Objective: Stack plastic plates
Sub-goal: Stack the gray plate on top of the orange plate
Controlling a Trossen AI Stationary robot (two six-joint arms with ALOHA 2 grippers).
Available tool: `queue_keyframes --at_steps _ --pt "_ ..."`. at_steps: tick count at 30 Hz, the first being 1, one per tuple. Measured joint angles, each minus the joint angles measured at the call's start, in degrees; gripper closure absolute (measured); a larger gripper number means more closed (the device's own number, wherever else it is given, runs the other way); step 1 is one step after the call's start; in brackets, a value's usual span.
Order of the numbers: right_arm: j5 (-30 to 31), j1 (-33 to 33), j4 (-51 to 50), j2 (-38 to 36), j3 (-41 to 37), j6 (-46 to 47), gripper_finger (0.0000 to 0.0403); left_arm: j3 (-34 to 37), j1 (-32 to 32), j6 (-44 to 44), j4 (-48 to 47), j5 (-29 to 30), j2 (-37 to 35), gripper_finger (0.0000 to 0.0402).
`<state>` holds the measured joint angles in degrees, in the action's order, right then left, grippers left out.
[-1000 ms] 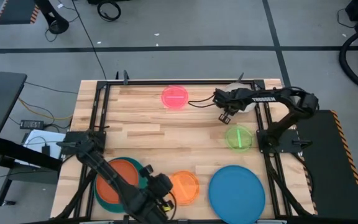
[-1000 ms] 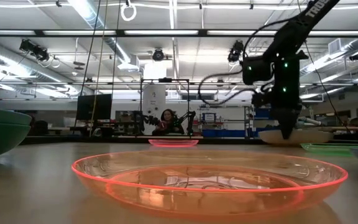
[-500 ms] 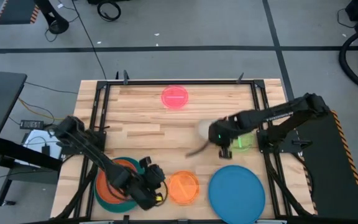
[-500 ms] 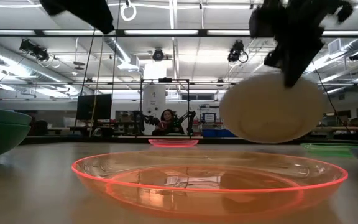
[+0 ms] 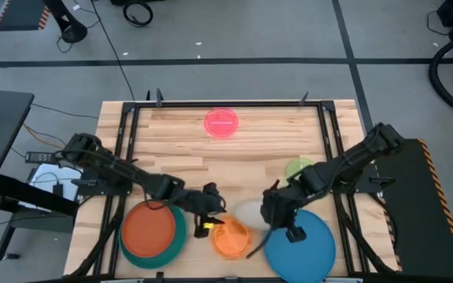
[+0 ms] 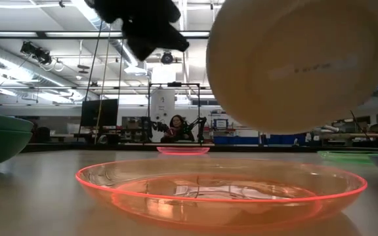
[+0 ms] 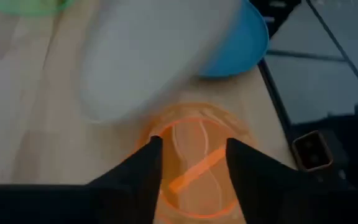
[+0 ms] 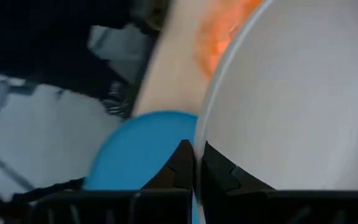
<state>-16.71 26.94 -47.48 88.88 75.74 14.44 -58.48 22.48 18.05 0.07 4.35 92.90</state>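
We judge the stacking well begun but far from done. The largest pile sits at the table's [image 5: 179,169] near left corner: an orange-red plate [image 5: 149,229] resting in a teal plate [image 5: 177,237]. The blue plate [image 5: 309,245] lies alone near the right corner.

Our right gripper [image 8: 196,163] is pinched on the rim of the beige plate [image 5: 250,212], carried in the air between the blue plate and the small orange plate [image 5: 231,238]. Our left gripper [image 7: 192,152], fingers parted and empty, hovers over that orange plate. The small green plate [image 5: 297,168] and pink plate [image 5: 222,123] lie loose, well apart.

The table is pale wood in a black frame. Beyond it is a workshop with ceiling lights and a person [image 6: 175,126] far off.
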Motion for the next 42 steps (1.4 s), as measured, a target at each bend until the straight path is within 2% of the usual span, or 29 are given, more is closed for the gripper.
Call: queue_keyframes --at_steps 6,11,19,28,36,42 --pt "-1.40 2.37 1.31 -0.18 0.34 0.83 0.0391 -0.13 -2.85 -12.80 3.81 -3.73 -0.70 0.0177" --pt "-0.89 2.57 2.99 -0.33 0.36 0.93 0.0390 -0.13 -4.50 -17.19 7.01 -8.61 -0.70 0.0175" --pt "0.82 0.14 7.06 -0.33 0.36 -0.04 0.0390 -0.13 -3.83 -29.37 8.12 -9.21 -0.68 0.0185" --pt "3.23 -1.38 9.40 -0.33 0.36 -0.19 0.0389 -0.13 -3.57 -32.80 7.27 -9.24 -0.66 0.0247" --pt "3.15 -1.73 9.35 -0.34 0.36 -0.51 0.0387 -0.13 -3.56 -35.46 6.80 -10.14 -0.66 0.0379" --pt "4.91 -1.69 9.79 -0.37 0.36 -0.34 0.0358 -0.13 -3.18 -35.47 6.46 -9.83 -0.66 0.0381"
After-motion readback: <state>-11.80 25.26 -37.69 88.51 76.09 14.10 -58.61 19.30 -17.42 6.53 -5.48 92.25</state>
